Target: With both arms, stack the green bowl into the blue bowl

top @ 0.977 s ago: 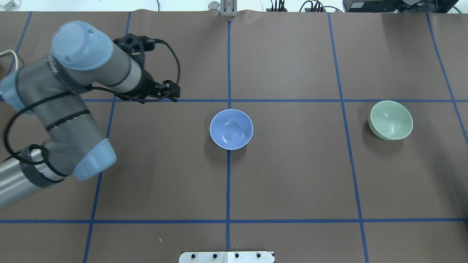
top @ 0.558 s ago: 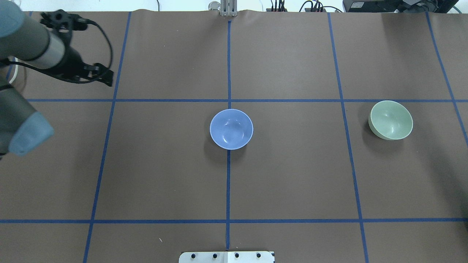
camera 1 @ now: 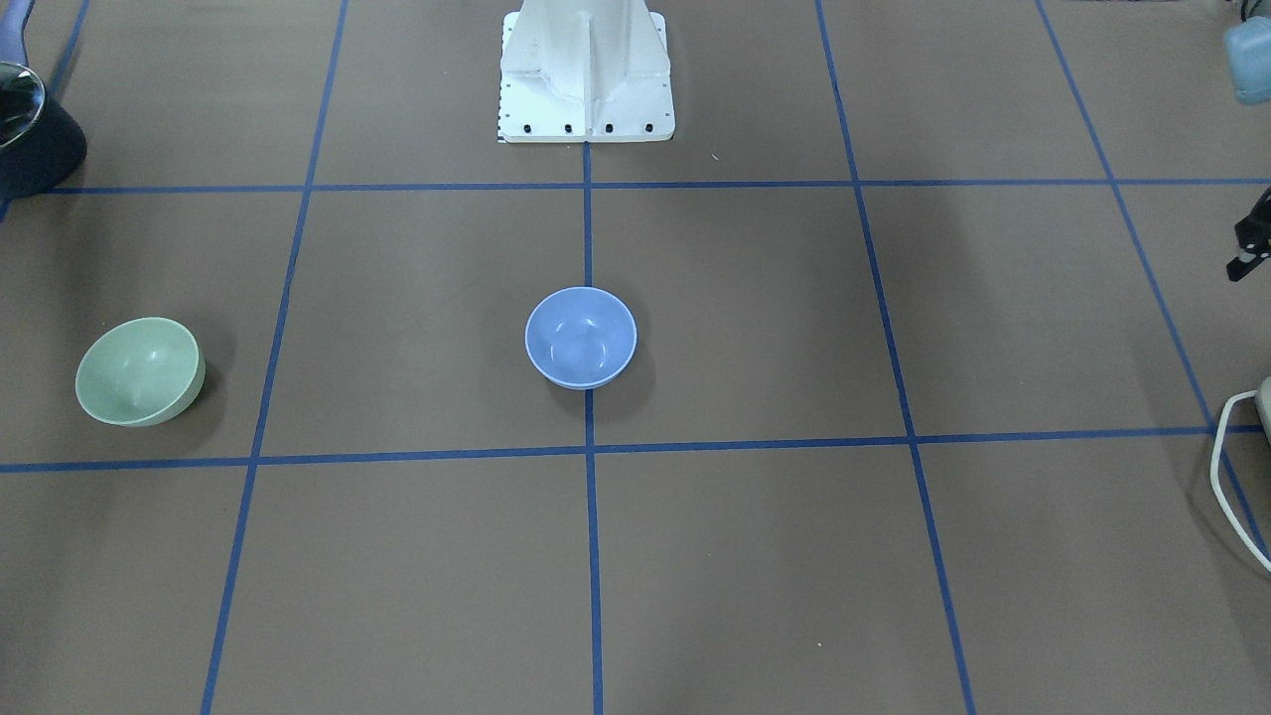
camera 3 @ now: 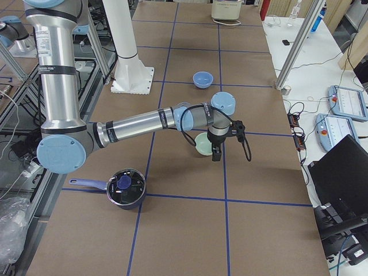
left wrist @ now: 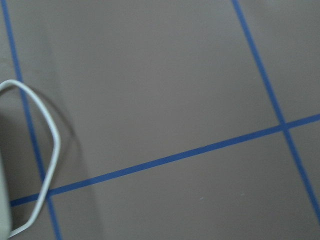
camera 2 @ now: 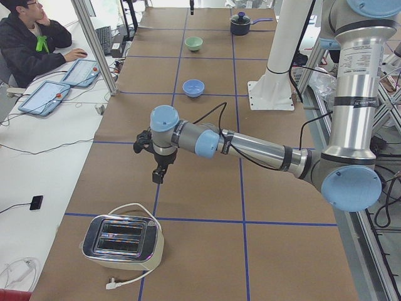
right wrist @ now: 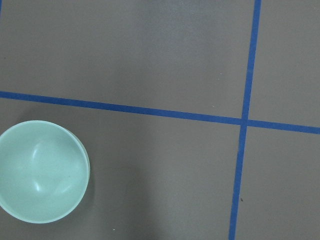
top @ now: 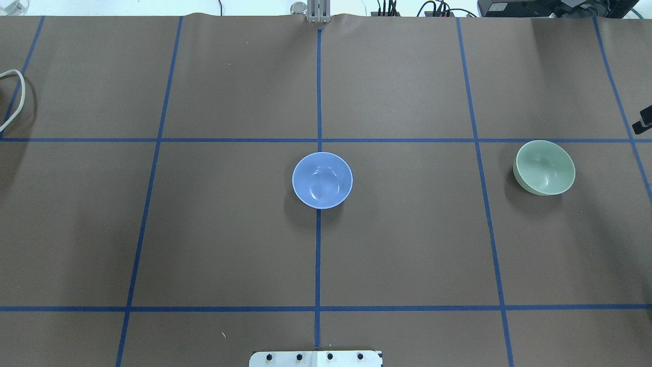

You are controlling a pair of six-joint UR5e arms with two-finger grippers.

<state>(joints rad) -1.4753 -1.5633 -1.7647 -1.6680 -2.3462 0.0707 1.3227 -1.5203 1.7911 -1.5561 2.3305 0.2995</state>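
Nothing of the stack is made yet: both bowls stand apart on the table (top: 229,229), each empty and upright, and neither is held.

Over the table's left part, the left gripper (camera 2: 158,175) hangs pointing down over bare brown surface, near a toaster (camera 2: 122,241) and its white cable (top: 18,97). It is well apart from both bowls. Its wrist camera shows only tape lines and that cable, and whether its jaws are apart or together cannot be told.

At the middle of the table sits the blue bowl (top: 322,180), right on the centre tape line (top: 318,255), with nothing in it. It looks ready to receive the other bowl.

Toward the right edge, about halfway between the near and far edges, sits the green bowl (top: 544,167), well apart from the blue one. The right gripper (camera 3: 217,154) hovers just beside it on the outer side, fingers down. The wrist camera sees the bowl at its lower left corner, so the gripper is not yet centred over the rim. Its jaw state cannot be told either.

Everything is left to do, by my reading: the grasp of the green bowl, the carry to the centre, and the lowering into the blue bowl.
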